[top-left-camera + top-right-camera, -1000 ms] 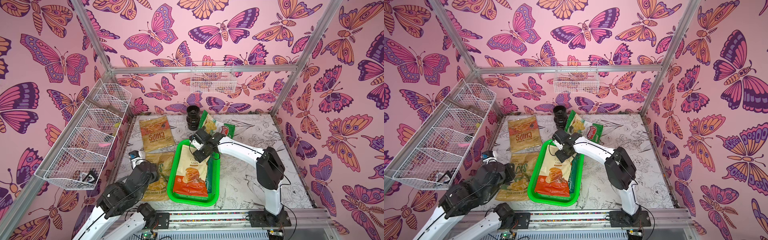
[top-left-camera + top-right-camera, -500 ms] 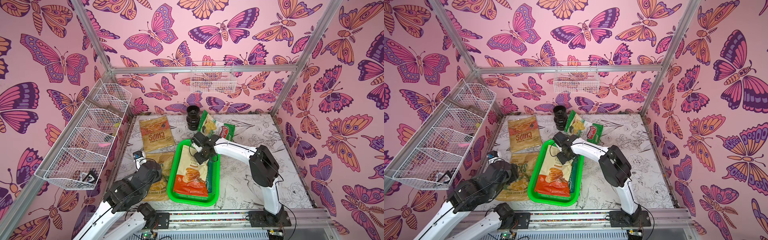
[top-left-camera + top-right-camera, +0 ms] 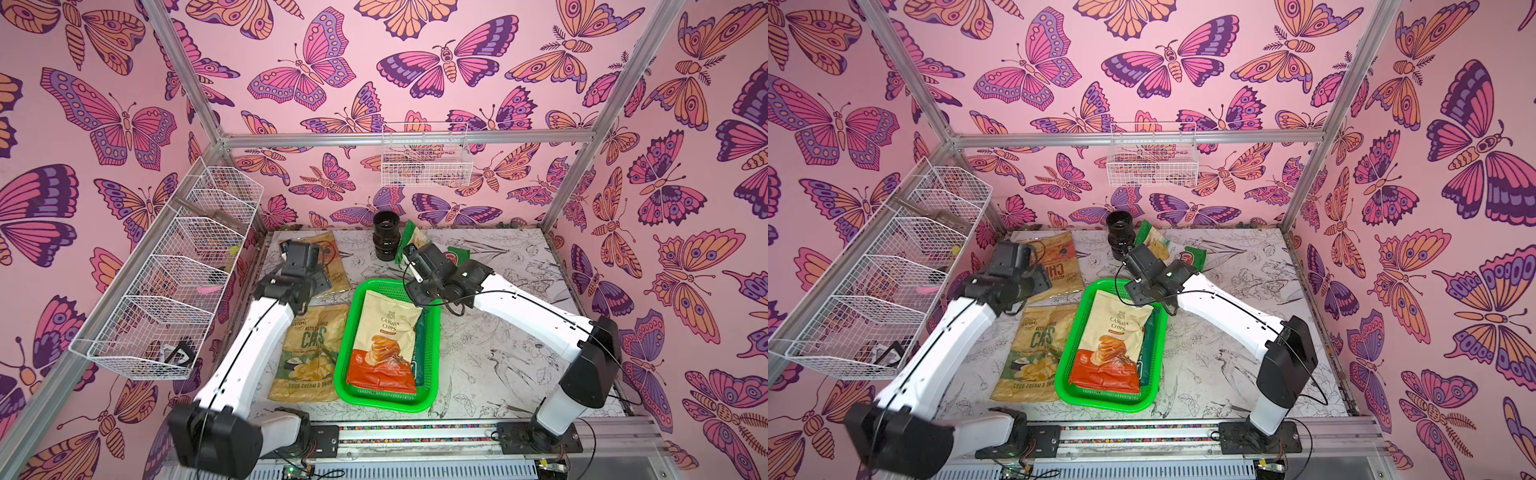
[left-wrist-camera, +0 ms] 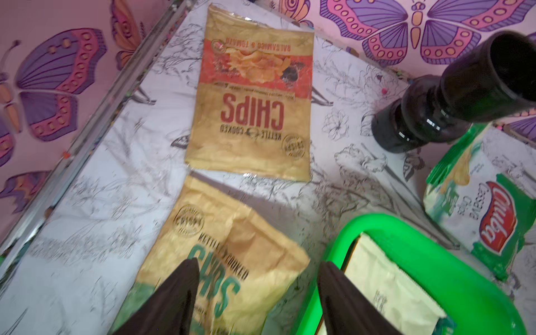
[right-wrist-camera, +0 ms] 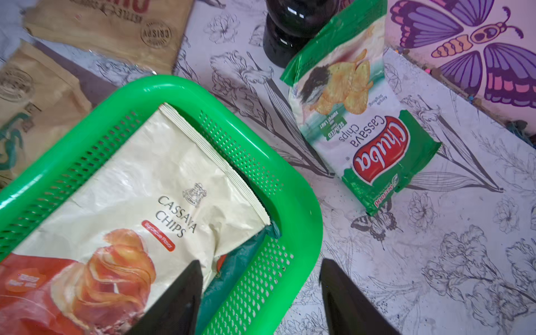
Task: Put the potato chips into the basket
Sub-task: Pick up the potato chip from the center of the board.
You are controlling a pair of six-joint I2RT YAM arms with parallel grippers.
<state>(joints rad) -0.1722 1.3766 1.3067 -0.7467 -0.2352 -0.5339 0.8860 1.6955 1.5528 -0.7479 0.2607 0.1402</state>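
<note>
Potato chips: the cream-and-orange bag [image 3: 384, 340] lies in the basket [image 3: 384, 404], over a dark green bag [image 5: 235, 266], mid-front on the table [image 3: 498, 353]; the Sour Cream & Onion bag [image 3: 309, 357] lies just beside the basket, toward the table's left edge; the CHIPS bag [image 4: 252, 116] sits near the far left corner; the green-white Cassava bag [image 5: 356, 127] lies by the far edge; left gripper [image 4: 258, 262] and right gripper [image 5: 261, 261] are both spread and empty.

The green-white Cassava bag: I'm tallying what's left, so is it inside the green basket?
No, the green-white Cassava bag lies on the table outside the green basket.
</note>
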